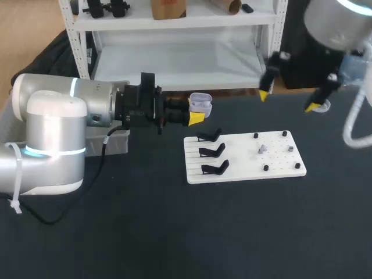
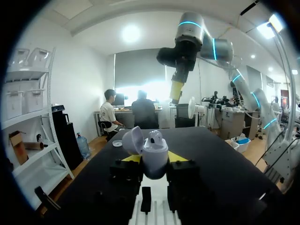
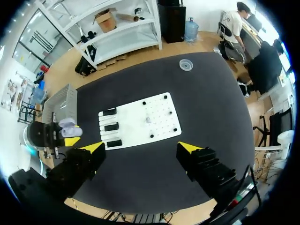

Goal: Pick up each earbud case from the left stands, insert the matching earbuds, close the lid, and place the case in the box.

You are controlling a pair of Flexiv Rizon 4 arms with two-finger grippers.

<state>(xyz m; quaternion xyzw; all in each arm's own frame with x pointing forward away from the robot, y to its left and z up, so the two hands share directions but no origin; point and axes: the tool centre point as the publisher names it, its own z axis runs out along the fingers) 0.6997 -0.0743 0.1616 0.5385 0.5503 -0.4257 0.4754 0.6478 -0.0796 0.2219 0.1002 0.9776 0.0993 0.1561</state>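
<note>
The earbud case [image 1: 200,104], pale lilac-white with its lid hinged open, is grasped from two sides by the yellow fingertips of the left gripper [image 1: 196,112] and is held clear above the bench [image 1: 174,232], just off the far-left corner of the white board [image 1: 244,167]. In the left wrist view the case [image 2: 154,157] stands upright between the fingers, lid tilted back to one side; a white rounded part shows in its open top, but whether it is an earbud cannot be told. The left arm enters from the bench's left edge and lies roughly level. Three black stands [image 1: 213,151] sit in a column along the board's left edge. The board's right part carries small black pegs and, near its middle, a small pale item [image 1: 262,149] too small to identify. A grey box [image 1: 115,143] sits at the bench's left edge, partly hidden under the left arm. The right gripper [image 1: 289,100] is released, fingers spread wide, and hangs high above the bench's far-right area, well apart from the board; it holds nothing.
</note>
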